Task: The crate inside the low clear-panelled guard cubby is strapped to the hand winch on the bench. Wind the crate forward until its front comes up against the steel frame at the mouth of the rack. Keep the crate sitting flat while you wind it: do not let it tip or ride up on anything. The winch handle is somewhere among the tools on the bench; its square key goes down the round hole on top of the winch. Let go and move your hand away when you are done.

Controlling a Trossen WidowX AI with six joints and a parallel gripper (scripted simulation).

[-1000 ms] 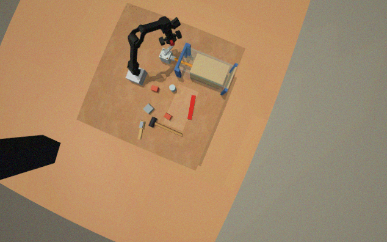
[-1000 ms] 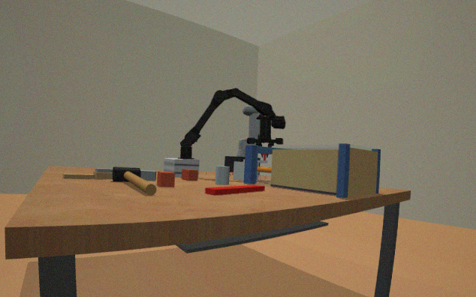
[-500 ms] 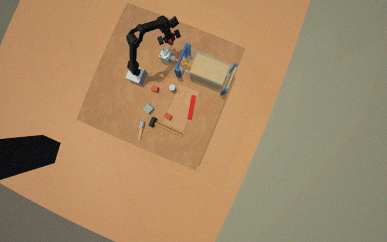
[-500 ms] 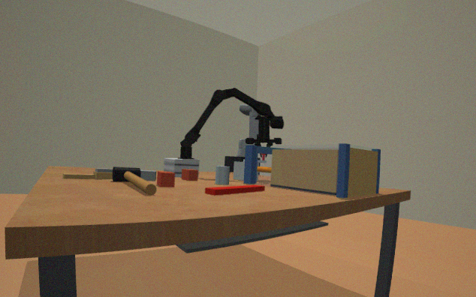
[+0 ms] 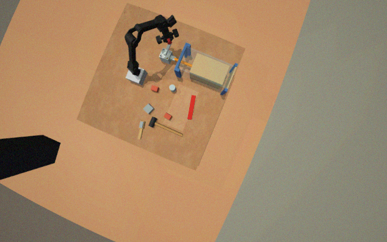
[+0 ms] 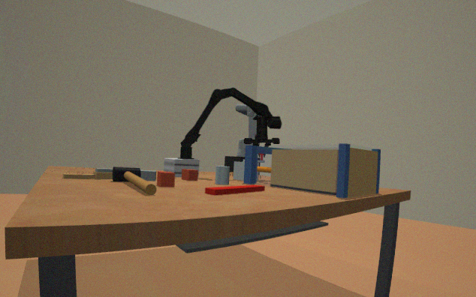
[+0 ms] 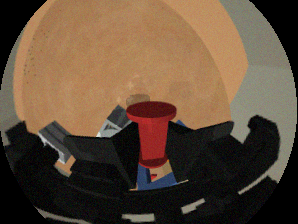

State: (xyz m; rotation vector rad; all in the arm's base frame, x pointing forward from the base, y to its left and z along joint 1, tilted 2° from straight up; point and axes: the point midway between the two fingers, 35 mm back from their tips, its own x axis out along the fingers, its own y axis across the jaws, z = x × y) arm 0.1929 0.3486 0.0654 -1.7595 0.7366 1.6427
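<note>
My gripper (image 5: 169, 40) (image 7: 148, 119) is shut on the red grip (image 5: 169, 41) (image 7: 153, 132) of the winch handle, with a finger on each side. The handle's pale arm (image 5: 168, 47) runs from the grip to the top of the hand winch (image 5: 165, 57); its key end is hidden. An orange strap (image 5: 183, 62) (image 6: 263, 169) runs from the winch to the crate. The tan crate (image 5: 210, 69) (image 6: 304, 170) sits flat inside the clear-panelled cubby. A gap with strap showing lies between the crate's front and the blue frame (image 5: 175, 72) (image 6: 251, 165) at the mouth.
A pale cylinder (image 5: 172, 88) (image 6: 222, 175), red blocks (image 5: 154, 88) (image 5: 168, 116), a red bar (image 5: 191, 107) (image 6: 235, 190), a grey block (image 5: 148, 109), a mallet (image 5: 168, 129) (image 6: 139, 182) and a small wooden-handled tool (image 5: 140, 133) lie on the bench, away from the winch.
</note>
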